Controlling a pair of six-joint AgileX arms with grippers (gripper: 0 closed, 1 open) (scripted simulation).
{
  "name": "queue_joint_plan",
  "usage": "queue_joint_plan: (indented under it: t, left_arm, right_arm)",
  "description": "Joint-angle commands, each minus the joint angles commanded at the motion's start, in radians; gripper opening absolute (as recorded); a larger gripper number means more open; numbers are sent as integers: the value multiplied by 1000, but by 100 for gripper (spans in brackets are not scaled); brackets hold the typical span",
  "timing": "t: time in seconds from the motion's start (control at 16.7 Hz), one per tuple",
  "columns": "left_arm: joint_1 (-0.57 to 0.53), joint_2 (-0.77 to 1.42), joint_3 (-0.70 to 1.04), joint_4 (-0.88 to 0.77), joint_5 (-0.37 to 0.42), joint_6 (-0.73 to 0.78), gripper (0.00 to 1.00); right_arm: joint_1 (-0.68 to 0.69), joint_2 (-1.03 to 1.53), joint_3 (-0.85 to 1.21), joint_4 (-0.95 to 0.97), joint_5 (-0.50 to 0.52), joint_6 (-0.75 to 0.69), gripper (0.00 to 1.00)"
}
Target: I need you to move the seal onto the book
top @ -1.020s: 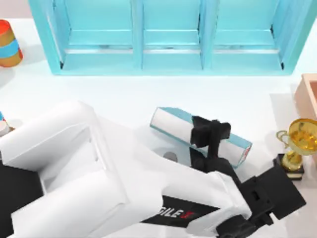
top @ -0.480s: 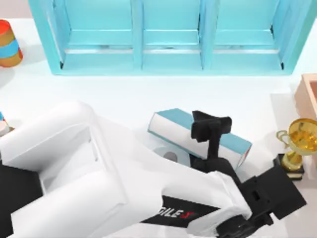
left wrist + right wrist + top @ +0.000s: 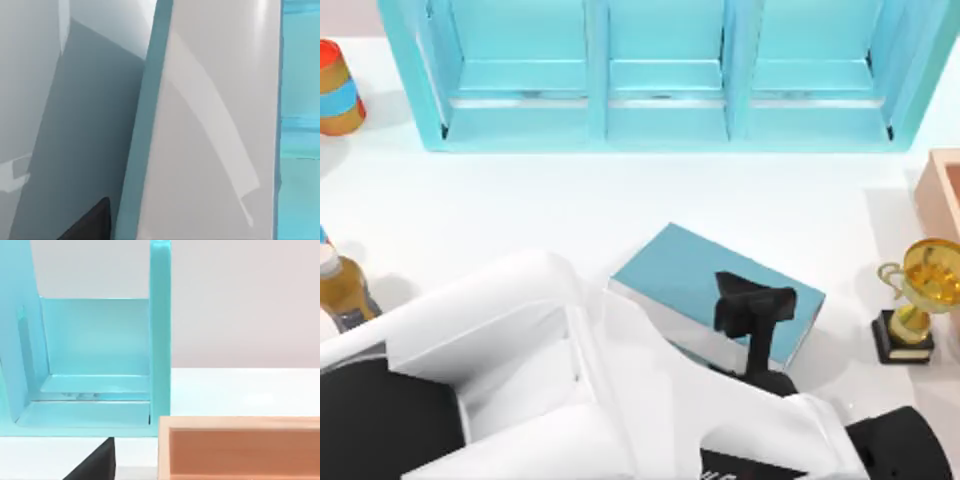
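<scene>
Step in hand: the left tool (image 3: 752, 305) is held over the book (image 3: 690, 280), toward the cover's right half. This is judged to be work at the book itself, either a set-down or a last adjustment before the seal is dealt with.
Book: it is still tilted, one side off the counter (image 3: 520, 200), with its teal cover tipping up, in front of the light-blue shelf unit (image 3: 660, 75) and left of the gold trophy (image 3: 920, 295). In the left wrist view its white page edge and teal cover rim are seen from very close.
Seal: its place cannot be told. It may be covered by the left arm (image 3: 570, 400) or by the tool.
Left tool state: whether it is released or clenched cannot be told, nor whether anything is carried.
Right tool (image 3: 95, 465): it is parked at the right side, facing the shelf unit's end and a pale wooden box (image 3: 240, 450). Its state cannot be told.
Next move: the seal must be located and confirmed. If it is carried, a low, level release near the cover's middle is called for. If it is not, the arm must be withdrawn so the counter beneath can be seen.
Hidden or cut off: the book's near-left corner and the counter's lower half are covered by the arm. A bottle (image 3: 342, 290) is clipped at the left.
</scene>
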Motion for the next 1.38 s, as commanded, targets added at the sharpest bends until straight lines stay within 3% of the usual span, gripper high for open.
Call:
queue_joint_plan:
  t: [0.48, 0.72, 0.9, 1.38]
  left_arm:
    - [-207, 60, 150, -749, 35, -690, 100]
    - [-276, 76, 199, -995, 51, -929, 100]
    - [-297, 84, 209, -1068, 59, -1001, 100]
    - [-277, 63, 202, -1053, 62, -978, 100]
  right_arm:
    - [0, 0, 0, 0, 0, 0, 100]
    - [0, 0, 0, 0, 0, 0, 100]
    - [0, 0, 0, 0, 0, 0, 100]
    - [0, 0, 0, 0, 0, 0, 100]
